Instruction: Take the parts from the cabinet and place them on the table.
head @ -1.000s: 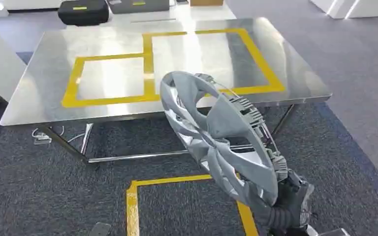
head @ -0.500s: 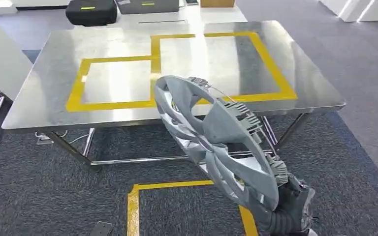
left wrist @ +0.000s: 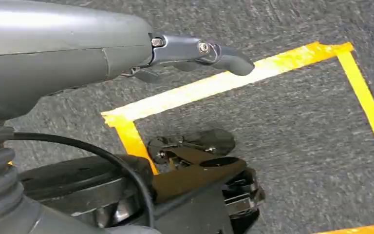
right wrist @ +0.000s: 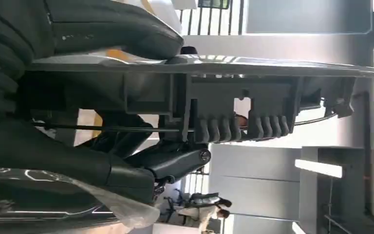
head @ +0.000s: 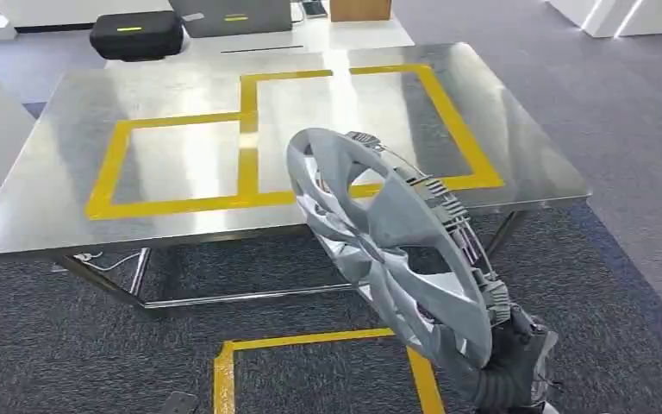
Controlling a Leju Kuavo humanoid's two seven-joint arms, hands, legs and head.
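Grey spoked plastic hubcap gripped by right robot hand.

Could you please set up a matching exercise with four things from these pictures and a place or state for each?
Things:
1. hubcap
2. yellow tape
3. black case
4. left hand

Places or states:
A. beyond the table's far edge
B. held tilted by the right hand
C. hangs over the carpet, holding nothing
D. marks rectangles on the steel table

Pairs: 1-B, 2-D, 3-A, 4-C

Grey spoked wheel cover, tilted on edge, before the steel table
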